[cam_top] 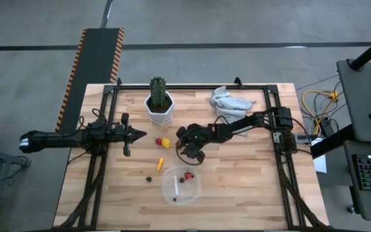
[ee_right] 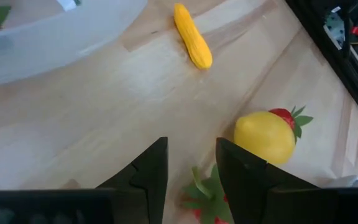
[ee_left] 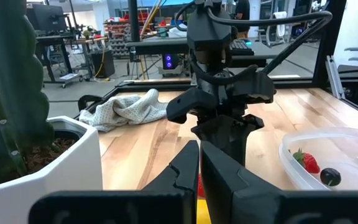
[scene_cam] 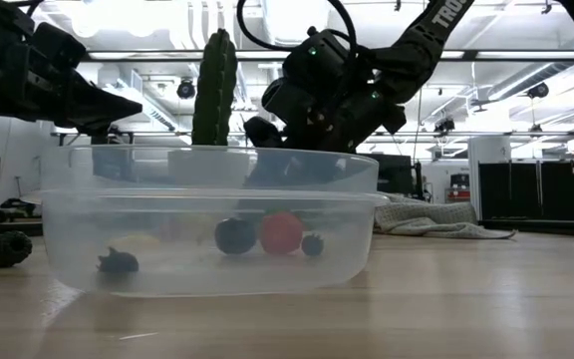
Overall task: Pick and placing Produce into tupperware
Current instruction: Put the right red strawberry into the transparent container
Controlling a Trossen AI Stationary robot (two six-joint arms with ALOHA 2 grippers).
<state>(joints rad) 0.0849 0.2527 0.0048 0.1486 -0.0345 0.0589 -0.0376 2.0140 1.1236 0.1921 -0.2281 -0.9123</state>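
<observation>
The clear tupperware [cam_top: 197,187] sits near the table's near edge. It holds a red strawberry piece [scene_cam: 281,232] and dark berries [scene_cam: 235,235]. Outside it lie an orange sliver [ee_right: 192,36], a lemon [ee_right: 263,137] with a strawberry [ee_right: 286,115] behind it, and a dark berry [cam_top: 149,178]. My right gripper [ee_right: 191,146] is open, pointing down between the lemon and the tupperware. Another leafy strawberry [ee_right: 205,198] shows between its fingers. My left gripper [ee_left: 199,152] is shut and hovers left of the lemon, pointing right. My right gripper stands with its open fingers on either side of a leafy strawberry [ee_right: 197,186] on the table, coming from above. Whether either finger touches it, I cannot tell.
A tall green cactus in a white pot [cam_top: 160,103] stands at the far side, and a crumpled grey cloth [cam_top: 229,102] lies to its right. Black frame rails [cam_top: 102,129] run along the table's left, right and far edges. Bare wood shows right of the tupperware.
</observation>
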